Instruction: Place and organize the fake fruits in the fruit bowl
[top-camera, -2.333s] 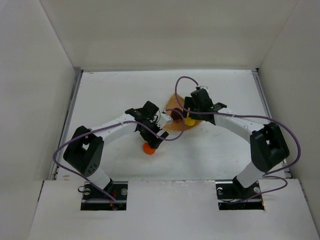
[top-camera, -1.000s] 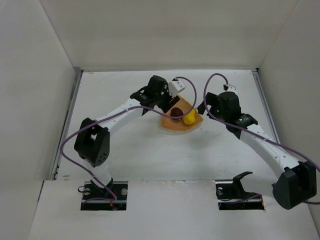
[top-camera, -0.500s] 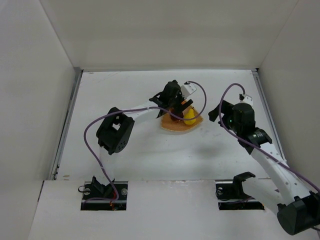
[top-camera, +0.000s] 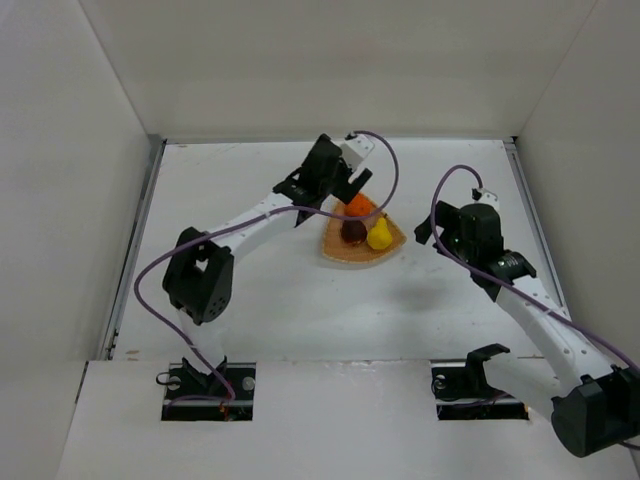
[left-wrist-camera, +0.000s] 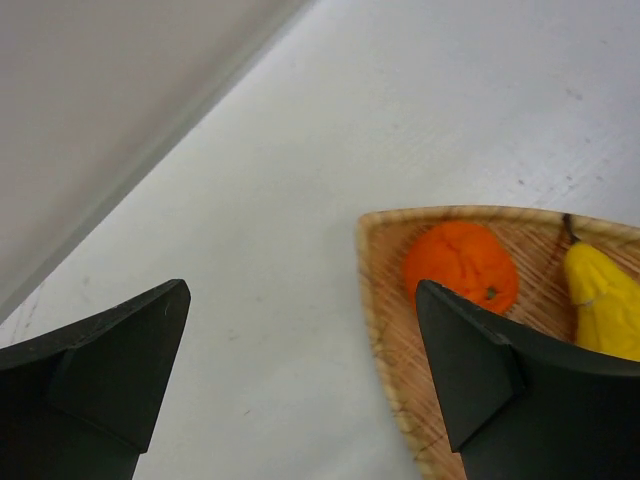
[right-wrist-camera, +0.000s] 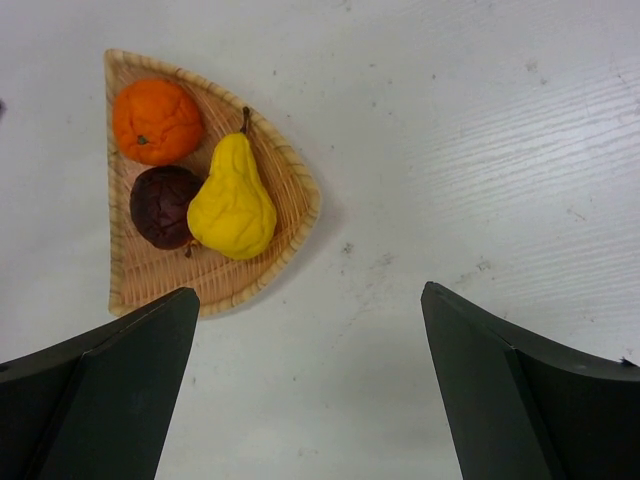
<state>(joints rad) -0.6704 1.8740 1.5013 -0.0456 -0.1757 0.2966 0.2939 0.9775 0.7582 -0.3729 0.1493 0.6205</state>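
The woven fruit bowl (top-camera: 345, 252) lies at the table's middle back and holds all three fruits. The orange (top-camera: 358, 205) sits at the bowl's far tip, with the maroon fruit (top-camera: 352, 231) and the yellow pear (top-camera: 379, 236) side by side nearer me. In the right wrist view the orange (right-wrist-camera: 155, 120), maroon fruit (right-wrist-camera: 163, 206) and pear (right-wrist-camera: 232, 202) rest touching in the bowl (right-wrist-camera: 165, 278). My left gripper (top-camera: 343, 186) is open and empty, just behind the orange (left-wrist-camera: 460, 266) by the bowl's rim (left-wrist-camera: 378, 310). My right gripper (top-camera: 430, 225) is open and empty, right of the bowl.
White walls enclose the table on the left, back and right. A metal strip (top-camera: 142, 225) runs along the left edge. Purple cables loop over both arms. The back wall's foot (left-wrist-camera: 150, 160) is close to the left gripper.
The left gripper carried the orange from the table's middle into the bowl, let go, and drew back slightly. The right arm left the pear in the bowl and withdrew right.
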